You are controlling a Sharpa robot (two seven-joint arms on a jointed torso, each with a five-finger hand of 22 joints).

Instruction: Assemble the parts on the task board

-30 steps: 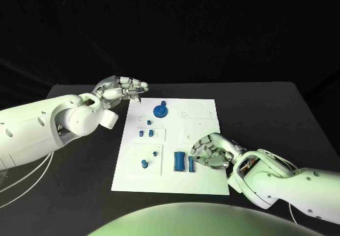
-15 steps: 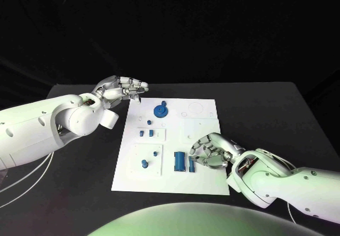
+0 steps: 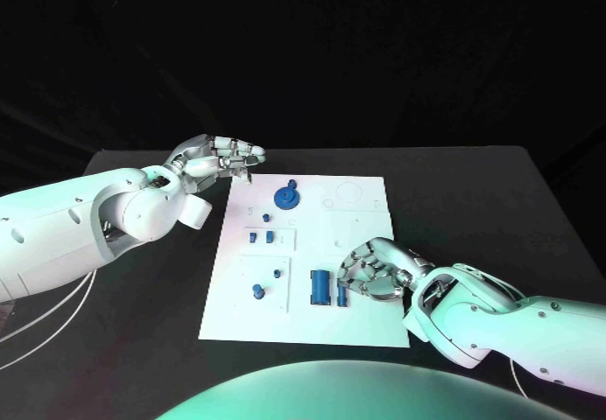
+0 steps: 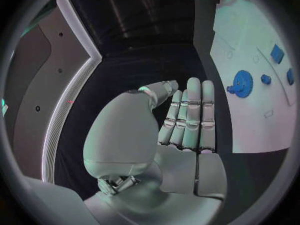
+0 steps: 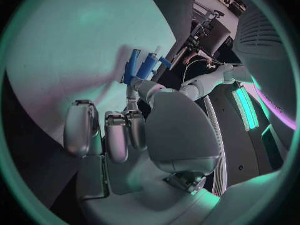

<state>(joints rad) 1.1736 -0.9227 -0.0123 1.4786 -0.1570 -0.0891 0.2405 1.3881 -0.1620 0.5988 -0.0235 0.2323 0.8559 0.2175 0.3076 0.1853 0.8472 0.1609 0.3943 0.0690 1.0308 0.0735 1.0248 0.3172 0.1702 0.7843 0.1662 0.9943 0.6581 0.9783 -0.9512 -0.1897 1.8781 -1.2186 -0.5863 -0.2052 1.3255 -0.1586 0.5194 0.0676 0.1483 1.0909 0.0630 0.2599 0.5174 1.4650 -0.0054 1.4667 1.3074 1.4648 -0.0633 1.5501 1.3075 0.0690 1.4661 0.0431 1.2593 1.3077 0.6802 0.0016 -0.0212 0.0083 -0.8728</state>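
The white task board [image 3: 357,234] lies in the middle of the black table. On it are a blue gear [image 3: 288,198], several small blue pieces [image 3: 260,236] and two blue bars, a wide one [image 3: 320,286] and a narrow one [image 3: 342,295]. My right hand [image 3: 376,269] hovers above the board's near right part, fingers curled; whether its fingertips touch the narrow bar [image 5: 132,66] I cannot tell. My left hand [image 3: 217,157] hangs off the board's far left corner, fingers nearly straight, holding nothing. The left wrist view shows that hand [image 4: 181,130] with the gear [image 4: 240,81] beyond it.
Bare black table [image 3: 480,201] surrounds the board on all sides. Empty recesses [image 3: 348,192] mark the board's far right part. My left forearm [image 3: 88,227] stretches over the table's left side.
My right hand has barely moved. The left hand and the parts have stayed where they were.
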